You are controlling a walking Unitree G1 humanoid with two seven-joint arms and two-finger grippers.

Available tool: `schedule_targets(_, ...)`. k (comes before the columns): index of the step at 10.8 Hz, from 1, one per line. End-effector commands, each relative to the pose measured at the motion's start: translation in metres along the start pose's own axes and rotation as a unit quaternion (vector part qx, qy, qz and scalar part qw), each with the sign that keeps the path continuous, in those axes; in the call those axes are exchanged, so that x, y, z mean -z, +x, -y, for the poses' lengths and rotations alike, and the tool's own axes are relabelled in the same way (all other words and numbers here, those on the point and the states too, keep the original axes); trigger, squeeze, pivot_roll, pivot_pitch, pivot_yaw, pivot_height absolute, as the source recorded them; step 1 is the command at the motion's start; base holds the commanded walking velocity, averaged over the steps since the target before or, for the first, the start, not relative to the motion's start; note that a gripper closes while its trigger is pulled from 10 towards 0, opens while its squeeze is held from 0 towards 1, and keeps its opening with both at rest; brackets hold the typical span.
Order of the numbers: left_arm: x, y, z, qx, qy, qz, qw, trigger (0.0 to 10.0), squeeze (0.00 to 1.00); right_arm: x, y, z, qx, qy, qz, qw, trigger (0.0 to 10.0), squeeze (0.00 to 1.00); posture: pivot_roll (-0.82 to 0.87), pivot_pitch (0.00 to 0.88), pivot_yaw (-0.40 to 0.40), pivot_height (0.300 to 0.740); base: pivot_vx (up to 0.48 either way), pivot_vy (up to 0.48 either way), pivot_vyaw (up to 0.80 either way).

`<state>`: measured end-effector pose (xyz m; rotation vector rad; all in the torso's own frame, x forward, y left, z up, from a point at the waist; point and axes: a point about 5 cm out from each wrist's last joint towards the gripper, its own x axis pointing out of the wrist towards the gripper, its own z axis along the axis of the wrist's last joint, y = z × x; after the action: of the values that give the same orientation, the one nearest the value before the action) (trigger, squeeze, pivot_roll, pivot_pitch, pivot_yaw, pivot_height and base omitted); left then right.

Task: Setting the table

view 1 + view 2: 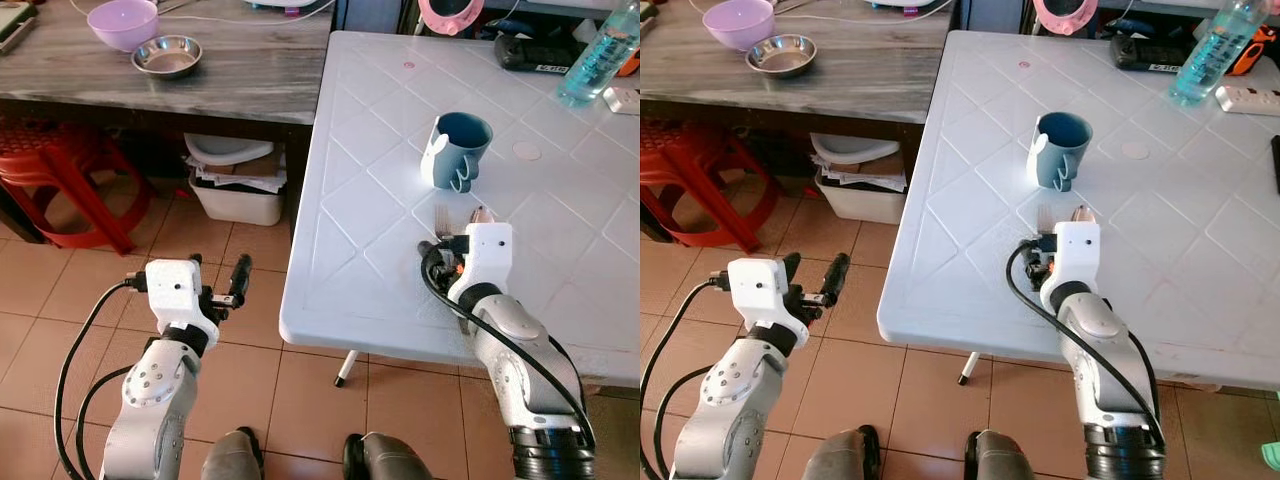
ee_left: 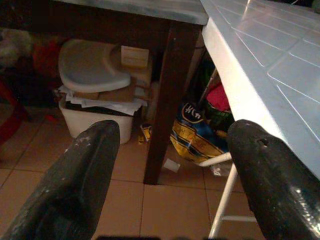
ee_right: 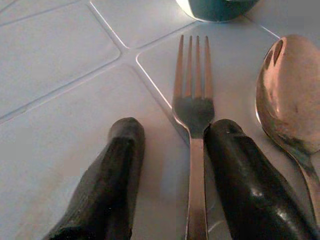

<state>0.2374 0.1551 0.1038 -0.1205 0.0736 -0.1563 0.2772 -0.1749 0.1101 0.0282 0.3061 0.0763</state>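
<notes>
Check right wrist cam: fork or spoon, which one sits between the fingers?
The fork. Its handle runs between the right gripper's open fingers, against one of them, tines toward the mug. The spoon lies outside the fingers, beside the fork.

Right gripper [image 3: 172, 170] low over white table [image 3: 60, 65], fingers [image 3: 107, 185] parted. Fork [image 3: 194, 115] lies flat between them, handle touching the one finger nearer the spoon, tines toward a dark teal cup [image 3: 217, 7]. Spoon [image 3: 290, 100] lies just beside the fork, bowl up, outside the fingers.
</notes>
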Motion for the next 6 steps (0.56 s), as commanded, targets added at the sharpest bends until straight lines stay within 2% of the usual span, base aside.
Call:
schedule_targets(1,-0.0006,-0.0021,-0.0001,0.004,0.001,-0.003,1.0,10.0,0.0,0.0443,-0.0049,-0.0017,-0.005,0.02,-0.108,0.994,0.0,0.0,-0.01,0.192,0.004,0.74,0.0,0.0,0.0)
schedule_targets(6,0.0001,-0.0017,0.0015,0.006,-0.001,-0.005,1.0,10.0,0.0,0.0502,-0.0104,-0.0005,0.005,0.025,-0.127,0.992,0.0,0.0,-0.01,0.19,0.002,0.74,0.0,0.0,0.0)
